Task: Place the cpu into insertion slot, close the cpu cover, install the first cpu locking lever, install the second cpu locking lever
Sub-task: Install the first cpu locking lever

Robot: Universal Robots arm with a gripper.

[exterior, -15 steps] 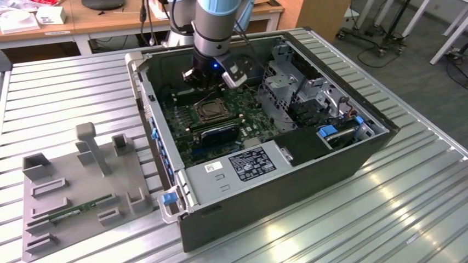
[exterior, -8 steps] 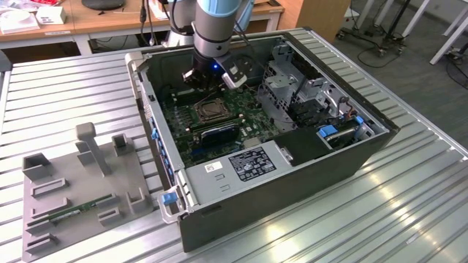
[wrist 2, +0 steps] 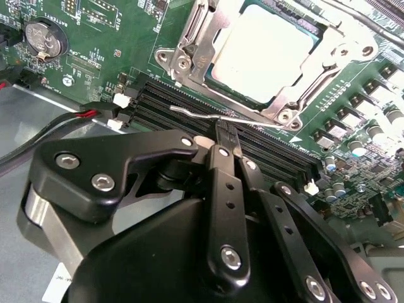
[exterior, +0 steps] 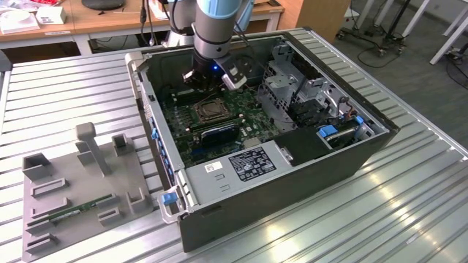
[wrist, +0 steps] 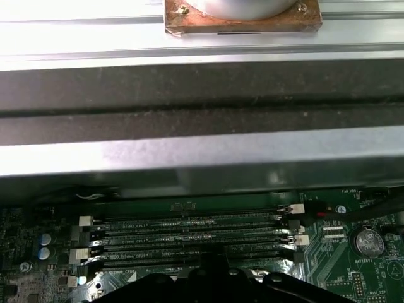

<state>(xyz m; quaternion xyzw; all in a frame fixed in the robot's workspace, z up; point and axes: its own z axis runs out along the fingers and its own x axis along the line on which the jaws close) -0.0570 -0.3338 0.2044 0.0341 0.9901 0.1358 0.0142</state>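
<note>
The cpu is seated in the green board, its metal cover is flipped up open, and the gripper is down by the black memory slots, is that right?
Not quite. The cpu cover is down, its frame lying around the cpu, as the second wrist view shows. The rest holds: the cpu sits in the green board and the gripper is by the memory slots.

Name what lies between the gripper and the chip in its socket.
In the second wrist view: a thin metal lever and the silver cover edge, between gripper and chip.
</note>
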